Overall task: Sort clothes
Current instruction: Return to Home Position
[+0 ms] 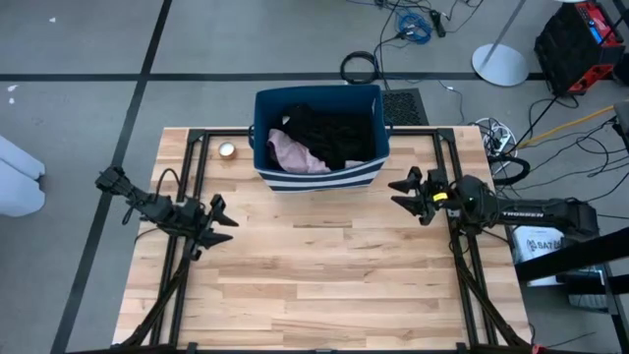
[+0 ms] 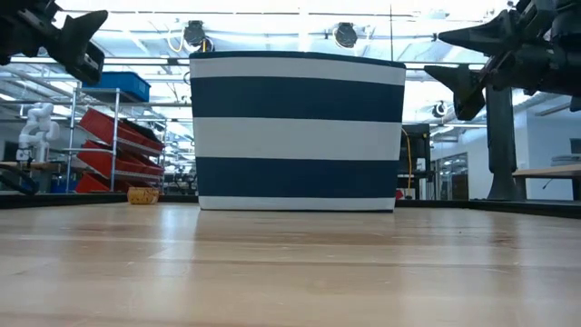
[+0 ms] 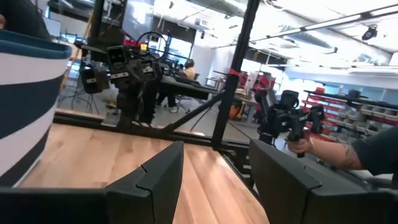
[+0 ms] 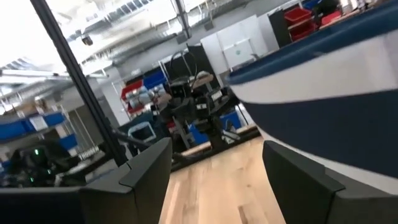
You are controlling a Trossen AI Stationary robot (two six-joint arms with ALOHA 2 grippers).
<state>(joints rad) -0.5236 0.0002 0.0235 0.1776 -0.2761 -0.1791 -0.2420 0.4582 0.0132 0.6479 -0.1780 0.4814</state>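
A dark blue and white striped fabric bin [image 1: 316, 138] stands at the table's far middle; it also shows in the low view [image 2: 298, 132]. Inside lie a pale pink garment [image 1: 297, 154] and black clothes [image 1: 334, 133]. My left gripper [image 1: 222, 218] hovers open and empty at the table's left, nearer than the bin. My right gripper [image 1: 401, 189] hovers open and empty just right of the bin. In the wrist views each gripper's own fingers [image 3: 165, 177] [image 4: 152, 165] stand apart with nothing between them.
A small round pale object [image 1: 228, 150] sits on the table left of the bin. Black frame rails [image 1: 192, 167] run along the table's left and right sides. A person's hand holding a device [image 3: 301, 140] shows beyond the table in the left wrist view.
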